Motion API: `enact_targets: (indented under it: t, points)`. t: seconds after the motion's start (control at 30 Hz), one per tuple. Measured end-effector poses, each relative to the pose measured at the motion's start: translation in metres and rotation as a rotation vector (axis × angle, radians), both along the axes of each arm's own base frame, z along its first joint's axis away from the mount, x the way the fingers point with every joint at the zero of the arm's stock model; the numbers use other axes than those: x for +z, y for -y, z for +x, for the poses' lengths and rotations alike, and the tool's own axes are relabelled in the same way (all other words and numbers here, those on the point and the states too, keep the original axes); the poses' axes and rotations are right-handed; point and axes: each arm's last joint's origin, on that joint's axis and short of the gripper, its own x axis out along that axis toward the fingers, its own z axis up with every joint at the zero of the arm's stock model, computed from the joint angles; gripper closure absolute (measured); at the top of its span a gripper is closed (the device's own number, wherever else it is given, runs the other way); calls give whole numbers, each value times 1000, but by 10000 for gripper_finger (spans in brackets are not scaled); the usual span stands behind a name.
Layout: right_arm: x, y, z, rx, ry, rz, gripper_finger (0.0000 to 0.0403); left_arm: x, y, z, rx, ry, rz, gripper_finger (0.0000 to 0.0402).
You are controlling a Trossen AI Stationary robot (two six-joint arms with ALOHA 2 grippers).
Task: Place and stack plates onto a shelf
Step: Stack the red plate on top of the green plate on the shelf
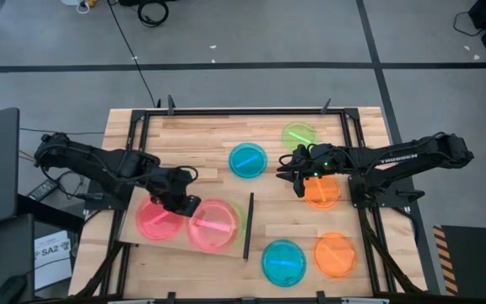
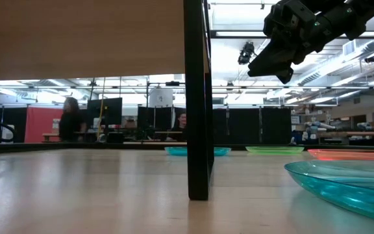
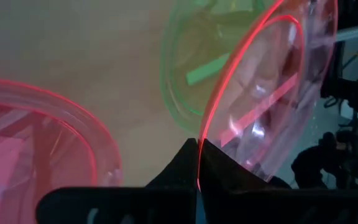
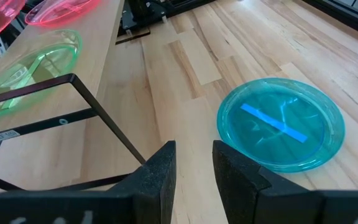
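Nearest the low camera stand the shelf's black upright strip (image 2: 199, 97) and, right of it, the rim of a blue plate (image 2: 343, 185). That level view also shows two people in the room behind, which no other view catches.

From above, the shelf (image 1: 129, 235) lies at the desk's (image 1: 201, 135) left front. Its strip (image 1: 248, 226) runs along the right edge, its long axis going front to back with a slight lean. The left claw (image 1: 184, 201) hangs over the shelf, clenched on the rim of a pink plate (image 1: 218, 228). The left wrist view shows what the overhead hides: this plate (image 3: 272, 93) is tilted up on edge, and the fingertips (image 3: 188, 163) pinch its rim. A green plate (image 3: 197, 62) lies flat beneath it. A second pink plate (image 1: 154, 221) sits flat on the shelf's left part.

Off the shelf, left to right, lie a blue plate (image 1: 247, 160), the front blue plate (image 1: 283, 262), a green plate (image 1: 299, 135) and two orange plates, one mid-desk (image 1: 323, 198) and one in front (image 1: 336, 253). That makes two of each colour, eight in all.

The right claw (image 1: 296, 173) hovers between the far blue plate and the mid orange one. Its fingers stand apart, gripping nothing, as its own wrist view shows (image 4: 193, 165).
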Motion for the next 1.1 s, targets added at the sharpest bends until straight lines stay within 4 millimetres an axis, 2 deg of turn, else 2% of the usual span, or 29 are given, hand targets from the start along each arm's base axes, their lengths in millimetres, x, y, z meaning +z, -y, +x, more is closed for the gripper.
enact_targets:
  t: [0.27,0.73,1.1]
  points:
    - [0,0,0,5,0,-10,291,-4,-9,3,33,-35,15,395]
    - [0,0,0,5,3,-10,291,-14,-7,13,37,-79,27,395]
    - [0,0,0,5,1,-10,291,-14,-8,13,51,-78,35,375]
